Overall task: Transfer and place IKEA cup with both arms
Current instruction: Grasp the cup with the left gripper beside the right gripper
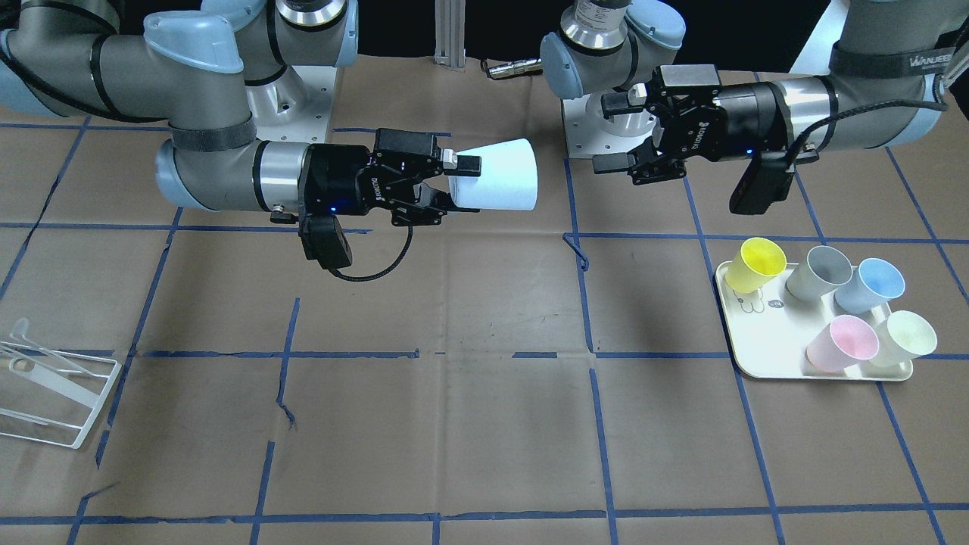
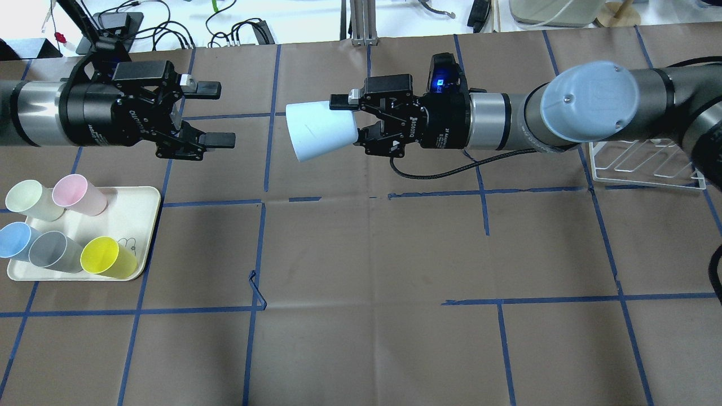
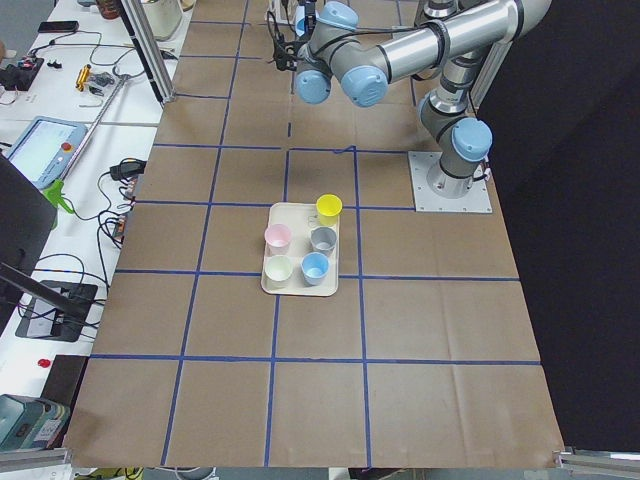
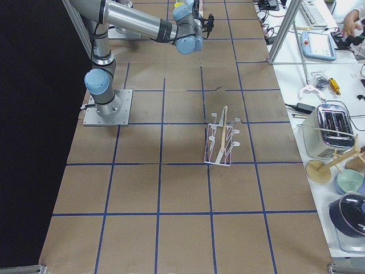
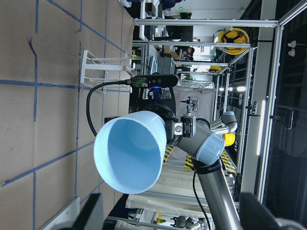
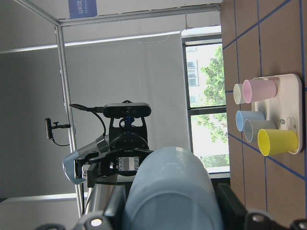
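Overhead, the right claw [image 2: 351, 123] pinches the IKEA cup [image 2: 320, 131] by its narrow base. The pale blue tumbler lies level in the air above the tabletop [image 2: 366, 254], toward 12 o'clock, with its mouth aimed at 9 o'clock. The left claw [image 2: 217, 113] faces it from the 9 o'clock side with its fingers spread, holding nothing and well apart from the cup's rim. In the left wrist view the cup's open mouth shows head-on.

White lettering on the body of each claw, seen turned about, reads as ROBOTIQ as far as I can tell. In the front-facing view a black strap [image 1: 893, 60] round the left arm [image 1: 870, 106] carries white print that begins "WAN"; the remaining letters are too small to read.

At 8 o'clock a cream tray [image 2: 144, 197] bears a small printed doodle on its bare corner and five tumblers standing mouth up. They are a yellow cup [image 2: 107, 256], a grey cup [image 2: 53, 252] and a second blue cup [image 2: 17, 239] in one row, with a pink cup [image 2: 79, 194] and a pale green cup [image 2: 31, 200] just beside each other behind them. At 3 o'clock a white wire rack [image 2: 643, 166] sits partly hidden under the right arm [image 2: 586, 101].
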Controlling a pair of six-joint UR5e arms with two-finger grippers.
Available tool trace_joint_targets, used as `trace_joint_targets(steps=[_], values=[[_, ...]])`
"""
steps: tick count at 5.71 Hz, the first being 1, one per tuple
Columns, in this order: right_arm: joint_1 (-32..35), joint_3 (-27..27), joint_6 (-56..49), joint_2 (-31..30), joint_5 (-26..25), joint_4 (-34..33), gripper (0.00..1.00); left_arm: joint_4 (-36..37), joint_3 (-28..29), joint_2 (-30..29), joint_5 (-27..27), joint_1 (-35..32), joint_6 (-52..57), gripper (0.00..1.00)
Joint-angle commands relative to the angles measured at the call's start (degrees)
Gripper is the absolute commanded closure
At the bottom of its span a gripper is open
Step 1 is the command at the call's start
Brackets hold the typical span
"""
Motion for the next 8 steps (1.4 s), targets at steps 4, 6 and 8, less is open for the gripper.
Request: trace_joint_targets(steps=[4, 6, 8], values=[[0.0, -0.1, 0.2, 0.0, 0.1, 0.0, 0.49, -1.0, 0.6, -1.9, -5.4, -7.3, 0.9, 0.14], [0.1, -0.2, 0.3, 0.0, 0.0, 0.0, 0.49, -0.6, 0.8, -1.9, -5.4, -8.1, 1.0, 0.60], [0.1, -0.3, 0.4, 0.0, 0.0, -0.1, 0.49, -0.5, 0.9, -2.0, -5.2, -8.2, 1.4, 0.99]])
